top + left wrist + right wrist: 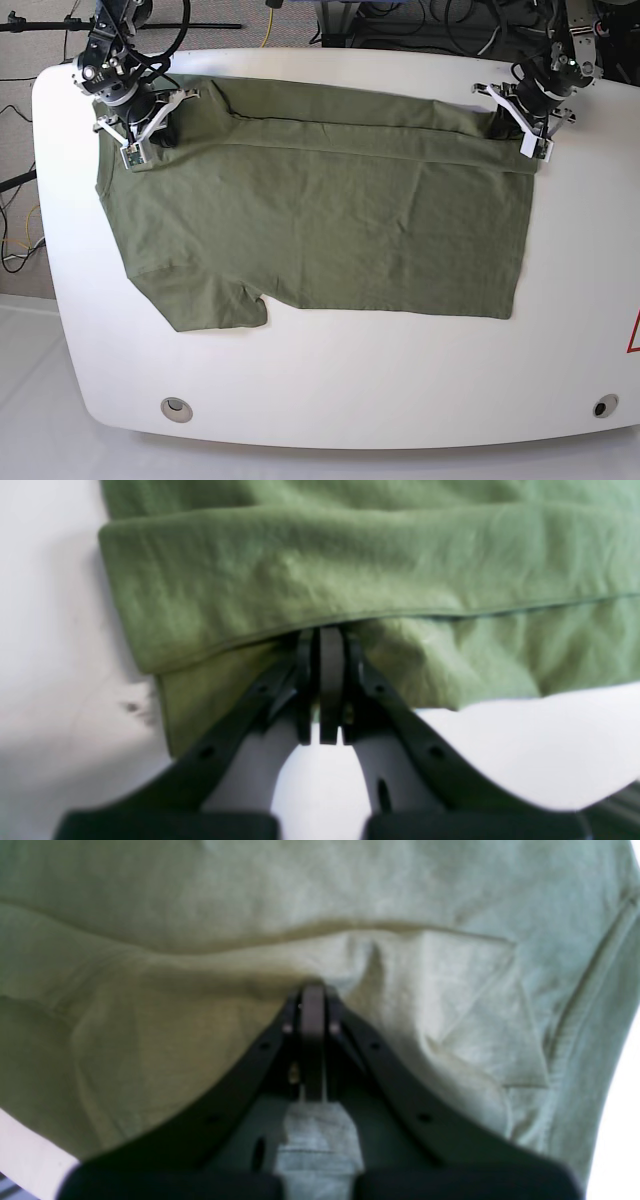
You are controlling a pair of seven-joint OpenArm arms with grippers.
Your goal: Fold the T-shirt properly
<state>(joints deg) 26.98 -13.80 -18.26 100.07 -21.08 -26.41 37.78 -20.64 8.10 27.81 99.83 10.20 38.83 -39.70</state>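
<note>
T-shirt (320, 220): olive-green, spread flat over the middle of the white table (330, 390) in the base view; far long side already turned over into a narrow band along the upper edge; one sleeve sticks out at lower left.
left gripper (325, 635): upper right of the base view, at the hem end of the folded band; jaws pressed together, tips above the folded cloth edge, holding nothing.
right gripper (312, 990): upper left of the base view, at the shoulder end of the band; jaws closed on nothing, above the T-shirt.
step: first lengthwise fold looks laid down, both arms empty above its two ends; roughly early in the task.
next move calls for: probably opening the jaws, right one first, to take hold of the cloth again.
edges: near hem and right side edge lie straight; lower-left sleeve not yet folded in.
open room: bare table below the shirt and at far right; little margin behind the grippers at the upper table edge.
risk: uneven pull could wrinkle the fold line.
</note>
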